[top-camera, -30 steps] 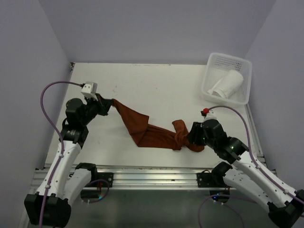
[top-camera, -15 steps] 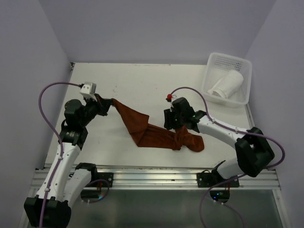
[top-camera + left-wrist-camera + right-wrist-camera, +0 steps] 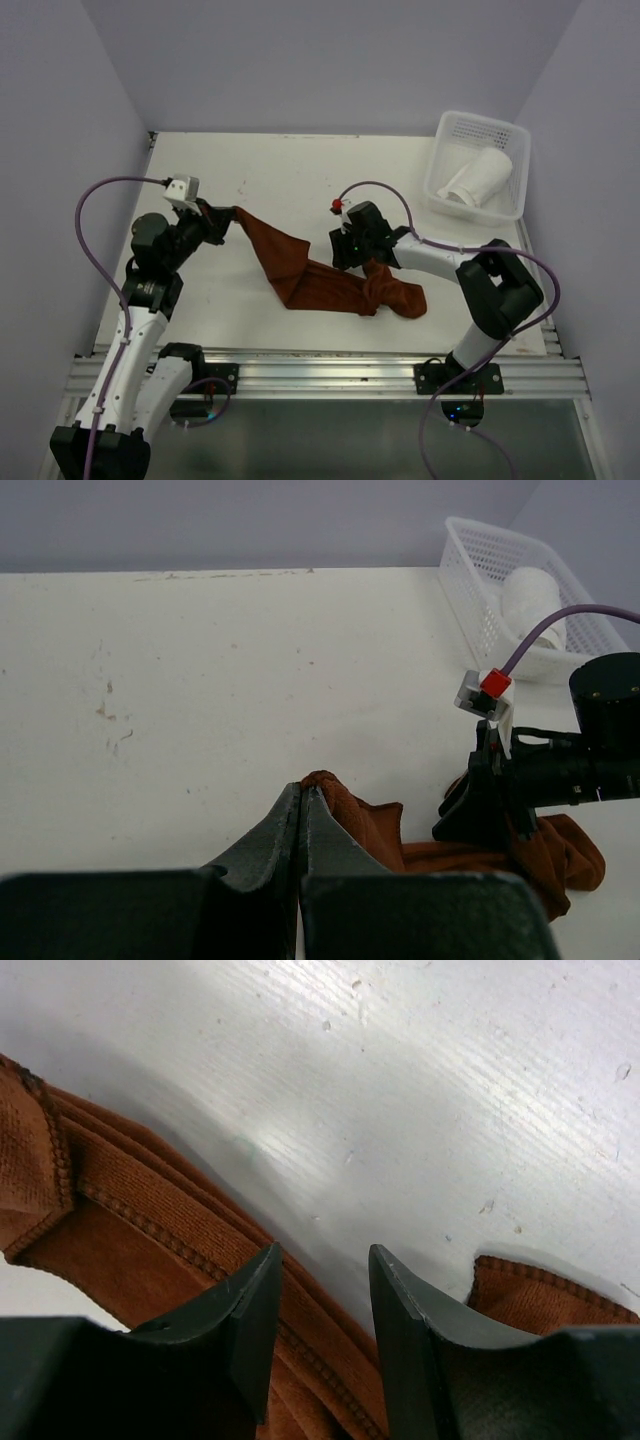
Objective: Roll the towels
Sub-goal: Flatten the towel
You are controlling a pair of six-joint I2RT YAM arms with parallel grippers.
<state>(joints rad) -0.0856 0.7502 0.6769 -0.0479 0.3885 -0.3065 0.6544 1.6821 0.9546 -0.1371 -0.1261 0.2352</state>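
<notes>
The rust-brown towel (image 3: 310, 280) lies twisted across the table, bunched at its right end (image 3: 400, 298). My left gripper (image 3: 226, 222) is shut on the towel's left corner (image 3: 335, 792) and holds it well off the table. My right gripper (image 3: 347, 256) hangs open low over the towel's far edge (image 3: 130, 1225). One of its fingers is over the cloth and the other over bare table, with nothing pinched between them. The white towel (image 3: 478, 178) lies rolled in the basket.
The white perforated basket (image 3: 437, 160) stands at the far right corner; in the left wrist view the basket (image 3: 470, 560) shows beyond my right arm's wrist (image 3: 610, 695). Grey walls close in the table on three sides.
My right arm swung from the towel's bunched right end leftward and farther out to the towel's middle. The left gripper kept its hold and barely moved.
</notes>
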